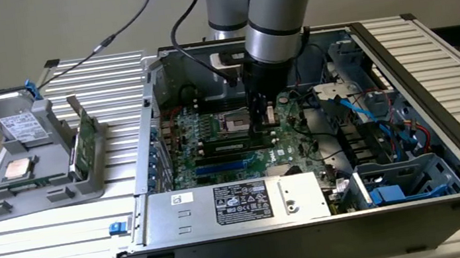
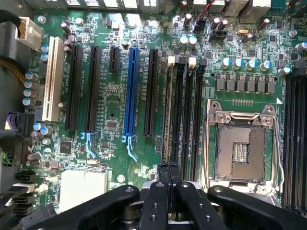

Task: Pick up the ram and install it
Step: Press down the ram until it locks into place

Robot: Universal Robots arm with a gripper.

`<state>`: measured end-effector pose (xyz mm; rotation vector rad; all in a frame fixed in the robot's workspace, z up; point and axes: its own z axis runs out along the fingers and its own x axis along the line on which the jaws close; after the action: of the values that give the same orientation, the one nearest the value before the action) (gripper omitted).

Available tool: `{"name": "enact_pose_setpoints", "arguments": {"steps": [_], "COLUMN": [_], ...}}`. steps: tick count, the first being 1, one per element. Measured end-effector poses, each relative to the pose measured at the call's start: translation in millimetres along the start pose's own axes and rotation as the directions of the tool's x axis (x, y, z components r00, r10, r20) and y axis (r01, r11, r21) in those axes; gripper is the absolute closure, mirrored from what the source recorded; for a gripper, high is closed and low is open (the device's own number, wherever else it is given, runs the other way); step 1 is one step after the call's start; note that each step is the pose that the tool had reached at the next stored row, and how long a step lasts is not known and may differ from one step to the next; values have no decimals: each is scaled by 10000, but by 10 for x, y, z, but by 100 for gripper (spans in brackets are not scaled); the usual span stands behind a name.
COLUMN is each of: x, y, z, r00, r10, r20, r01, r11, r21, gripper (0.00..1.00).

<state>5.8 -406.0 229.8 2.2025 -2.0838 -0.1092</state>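
The ram [image 1: 230, 147] is a long dark stick with a small white label. It stands in a memory slot on the motherboard [image 1: 212, 131], inside the open computer case. In the wrist view the ram [image 2: 168, 110] is seen edge-on, in the slot nearest the black expansion slots. My gripper [image 1: 261, 125] reaches straight down into the case over one end of the stick. The gripper [image 2: 168, 166] is shut, its two black fingers [image 2: 162, 178] pressed together. Their tips sit right at the ram's top edge. Nothing is held between them.
The empty processor socket [image 2: 240, 143] lies beside the memory slots, and a blue expansion slot [image 2: 130, 91] is on the other side. The power supply [image 1: 235, 203] and loose cables [image 1: 380, 116] crowd the case. On the exterior view's left, a grey fixture [image 1: 7, 198] holds a green board [image 1: 82, 145], a silver processor chip [image 1: 19, 168] and a drive [image 1: 20, 123].
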Motion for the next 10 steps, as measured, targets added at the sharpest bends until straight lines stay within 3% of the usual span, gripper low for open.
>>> {"name": "enact_pose_setpoints", "arguments": {"steps": [4,10], "x": [-8,-56], "y": [57,226], "z": [-17,3], "r00": [10000,9998], "r10": [2,21], "r20": [-30,-176], "r01": [-2,-21], "r11": [10000,10000], "r21": [-4,-13], "gripper": [89,89]}}
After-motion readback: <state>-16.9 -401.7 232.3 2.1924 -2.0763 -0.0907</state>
